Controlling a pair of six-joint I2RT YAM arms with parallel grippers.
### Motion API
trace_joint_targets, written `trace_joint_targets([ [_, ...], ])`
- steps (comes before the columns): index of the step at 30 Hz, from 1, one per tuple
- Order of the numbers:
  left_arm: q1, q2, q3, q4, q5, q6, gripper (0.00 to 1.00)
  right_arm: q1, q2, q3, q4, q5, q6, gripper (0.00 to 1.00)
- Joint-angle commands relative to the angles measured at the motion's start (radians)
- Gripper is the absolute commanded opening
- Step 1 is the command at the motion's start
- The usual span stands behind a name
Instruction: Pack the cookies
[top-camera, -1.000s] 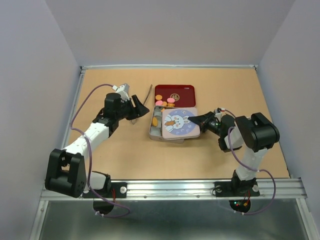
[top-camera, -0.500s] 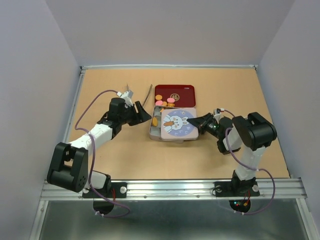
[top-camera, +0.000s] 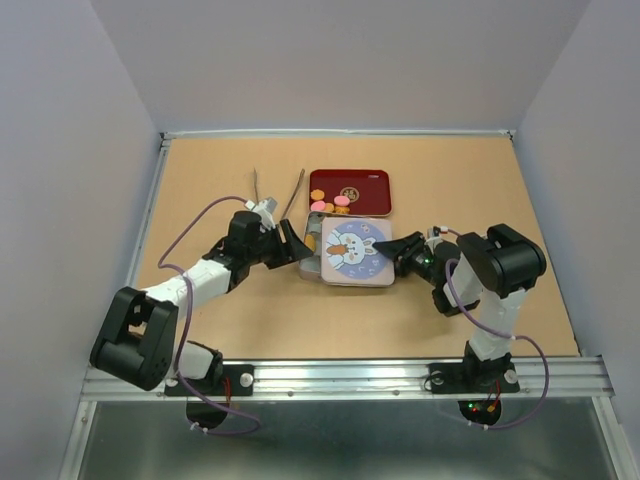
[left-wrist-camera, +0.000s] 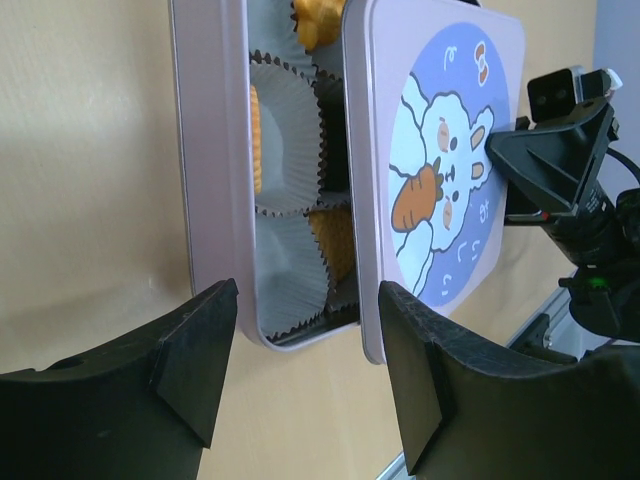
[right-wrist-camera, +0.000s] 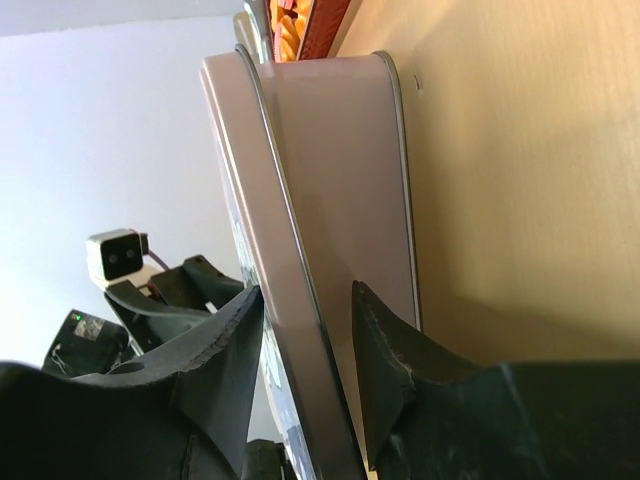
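The silver tin sits mid-table with its bunny-print lid lying over most of it, leaving the left strip uncovered. The left wrist view shows orange and yellow cookies in paper cups in that strip, beside the lid. More cookies lie on the dark red tray behind the tin. My left gripper is open and empty at the tin's left edge. My right gripper is part open around the lid's right edge.
Two thin sticks lie on the table left of the red tray. The table's raised rim runs along the left, with grey walls around. The right gripper shows beyond the lid in the left wrist view.
My left gripper has swung right and nearer, from just beside the tin's back left corner to its left edge. My right gripper has come down slightly and opened wider.
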Motion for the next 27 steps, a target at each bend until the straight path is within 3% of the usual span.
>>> trace_joint_targets([
  [1,-0.028,-0.061,-0.031,0.051,0.014,-0.030,0.69,0.009,0.028,-0.001,0.408,0.073,-0.004,0.45],
  [9,-0.039,-0.087,-0.058,0.061,0.009,-0.042,0.69,0.009,0.008,0.018,0.410,0.157,0.037,0.46],
  [18,-0.042,-0.106,-0.041,0.061,0.032,-0.041,0.69,0.027,0.017,0.061,0.397,0.196,0.054,0.56],
  [27,-0.043,-0.118,-0.036,0.061,0.038,-0.030,0.69,0.088,-0.092,0.119,0.218,0.209,-0.010,0.65],
])
